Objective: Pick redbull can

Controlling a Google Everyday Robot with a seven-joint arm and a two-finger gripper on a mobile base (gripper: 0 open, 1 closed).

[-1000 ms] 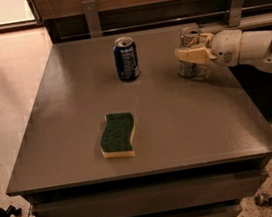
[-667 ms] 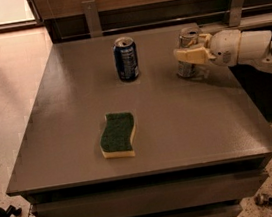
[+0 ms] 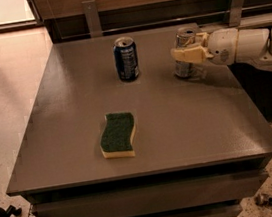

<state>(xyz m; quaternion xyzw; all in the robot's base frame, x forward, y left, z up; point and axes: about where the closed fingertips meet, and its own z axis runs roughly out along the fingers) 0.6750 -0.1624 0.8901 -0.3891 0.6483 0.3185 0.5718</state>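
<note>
The redbull can [image 3: 186, 37], slim and silver-grey with a shiny top rim, stands upright on the brown table [image 3: 178, 124] at the back right. My gripper [image 3: 185, 54], cream-coloured on a white arm [image 3: 241, 45], reaches in from the right and is around the can at mid height. Its near part crosses the front of the can. The can's base rests on the table.
A shorter dark blue can [image 3: 126, 59] stands at the back centre, to the left of the redbull can. A green and yellow sponge [image 3: 118, 134] lies in the front middle. A wooden wall with metal brackets [image 3: 92, 16] runs behind the table.
</note>
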